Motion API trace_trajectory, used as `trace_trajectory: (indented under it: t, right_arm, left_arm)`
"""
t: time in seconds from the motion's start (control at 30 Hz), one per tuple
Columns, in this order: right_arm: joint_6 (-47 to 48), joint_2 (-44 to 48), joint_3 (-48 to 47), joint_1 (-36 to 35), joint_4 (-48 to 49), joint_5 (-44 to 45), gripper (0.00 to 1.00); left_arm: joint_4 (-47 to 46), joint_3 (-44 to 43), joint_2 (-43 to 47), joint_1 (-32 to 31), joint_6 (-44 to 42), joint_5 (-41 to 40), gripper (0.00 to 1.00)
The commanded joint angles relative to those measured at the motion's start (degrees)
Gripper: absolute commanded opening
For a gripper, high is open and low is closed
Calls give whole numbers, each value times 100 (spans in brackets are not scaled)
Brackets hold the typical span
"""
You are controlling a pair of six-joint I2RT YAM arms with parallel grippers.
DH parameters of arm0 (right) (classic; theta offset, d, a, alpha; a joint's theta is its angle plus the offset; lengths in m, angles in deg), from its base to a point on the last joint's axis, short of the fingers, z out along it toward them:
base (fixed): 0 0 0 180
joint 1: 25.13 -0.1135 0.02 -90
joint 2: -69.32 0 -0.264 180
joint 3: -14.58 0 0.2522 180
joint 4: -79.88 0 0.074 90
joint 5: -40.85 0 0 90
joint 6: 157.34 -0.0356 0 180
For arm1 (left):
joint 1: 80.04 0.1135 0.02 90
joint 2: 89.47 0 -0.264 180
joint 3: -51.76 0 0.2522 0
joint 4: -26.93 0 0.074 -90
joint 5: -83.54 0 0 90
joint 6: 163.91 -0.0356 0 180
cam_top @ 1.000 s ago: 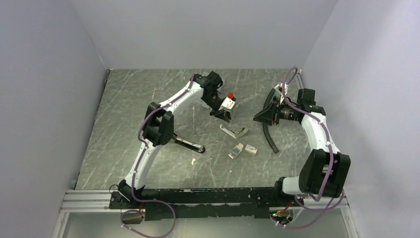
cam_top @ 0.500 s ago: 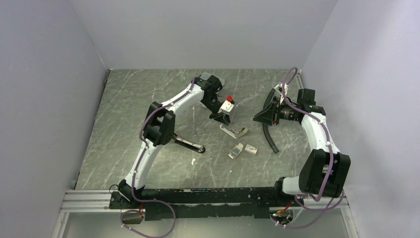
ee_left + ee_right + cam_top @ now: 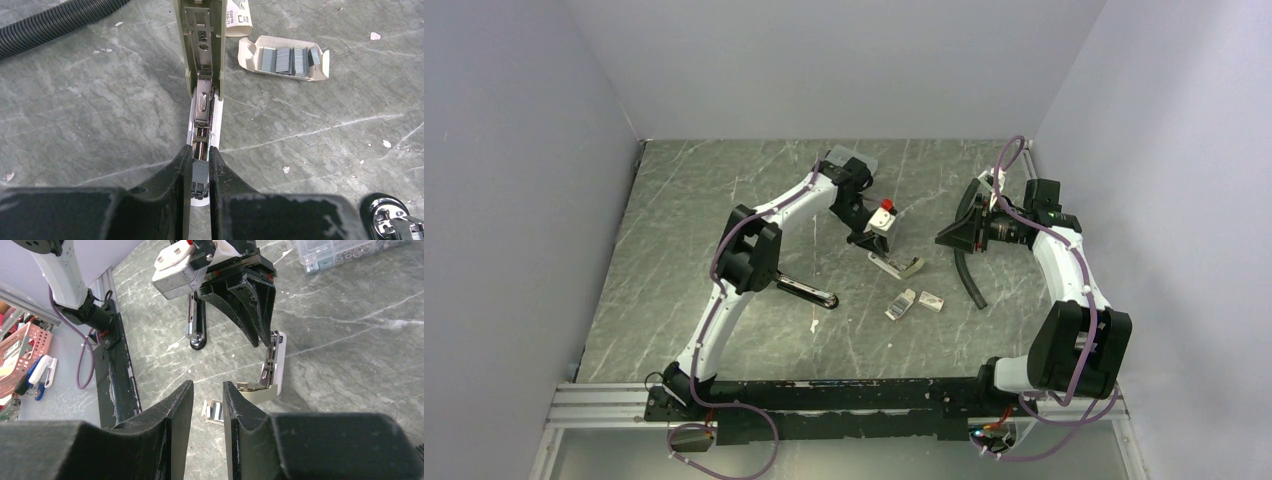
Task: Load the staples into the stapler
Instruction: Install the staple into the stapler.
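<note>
The stapler point(image 3: 204, 75) lies opened, beige lid raised up from the white base, metal channel showing. It also shows in the top view point(image 3: 896, 264) and the right wrist view point(image 3: 272, 367). My left gripper point(image 3: 201, 150) is shut on a short grey strip of staples point(image 3: 200, 172), held right over the near end of the channel; it also shows in the top view point(image 3: 876, 242). The white tray point(image 3: 284, 58) holds several more strips, with its sleeve point(image 3: 237, 17) beside it. My right gripper point(image 3: 207, 395) is open and empty, hovering right of the stapler point(image 3: 949, 238).
A black corrugated hose point(image 3: 969, 275) lies right of the stapler. A black-and-chrome tool point(image 3: 809, 291) lies to the left. A clear compartment case point(image 3: 844, 157) stands at the back behind the left arm. Small white scraps dot the marble surface.
My left gripper has come down and nearer, bringing the staple strip over the stapler's channel. The right arm has not moved.
</note>
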Motion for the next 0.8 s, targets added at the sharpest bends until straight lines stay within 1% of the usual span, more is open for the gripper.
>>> trace_trajectory:
  t: [0.0,0.77]
  right_arm:
    - [225,-18,-225,29,36,-98,32]
    - [220,-19,-216,27,47,-110,32]
  left_arm:
    - [-3,30,-34,-7,-460,210,11]
    - [-113,-146,-68,1,-367,79,9]
